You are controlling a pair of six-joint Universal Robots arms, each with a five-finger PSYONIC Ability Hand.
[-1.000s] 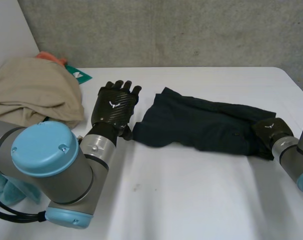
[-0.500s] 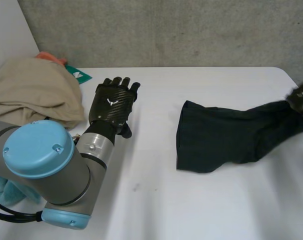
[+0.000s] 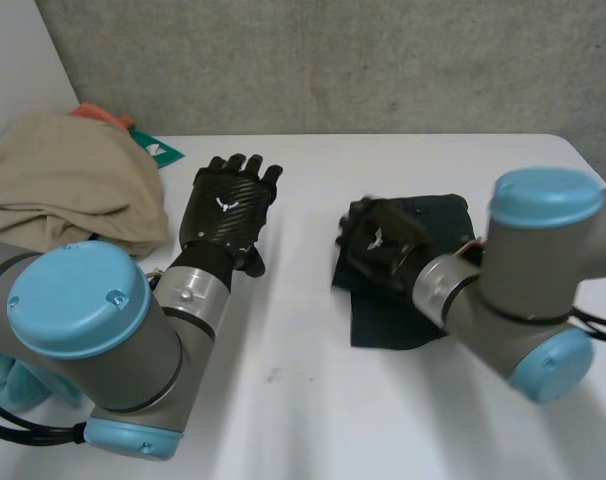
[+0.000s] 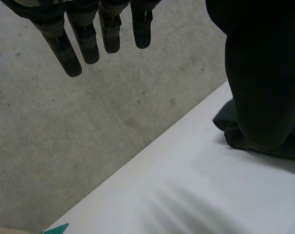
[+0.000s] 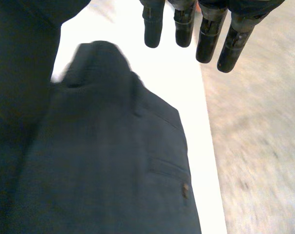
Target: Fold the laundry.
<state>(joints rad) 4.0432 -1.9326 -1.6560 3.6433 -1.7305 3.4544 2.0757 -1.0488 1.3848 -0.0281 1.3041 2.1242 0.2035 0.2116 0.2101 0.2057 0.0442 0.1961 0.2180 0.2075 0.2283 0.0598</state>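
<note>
A dark navy garment (image 3: 386, 320) lies folded over on itself on the white table (image 3: 313, 410), right of the middle. My right hand (image 3: 381, 243) is over the garment's left part, palm down, fingers straight and open, gripping nothing. In the right wrist view its fingers (image 5: 186, 24) reach past the garment (image 5: 113, 165), whose pocket and button show under the palm. My left hand (image 3: 228, 212) is open and empty above bare table, well left of the garment. Its straight fingers (image 4: 89, 44) point toward the wall.
A beige cloth pile (image 3: 73, 180) lies at the table's back left, with an orange item (image 3: 98, 113) and a green card (image 3: 159, 150) behind it. Teal cloth (image 3: 13, 385) shows at the near left. My right arm's elbow (image 3: 543, 290) hangs over the table's right side.
The right hand pulled the spread garment to the right, then swung back left over it and let go. The garment now lies doubled into a smaller shape. The left hand barely moved.
</note>
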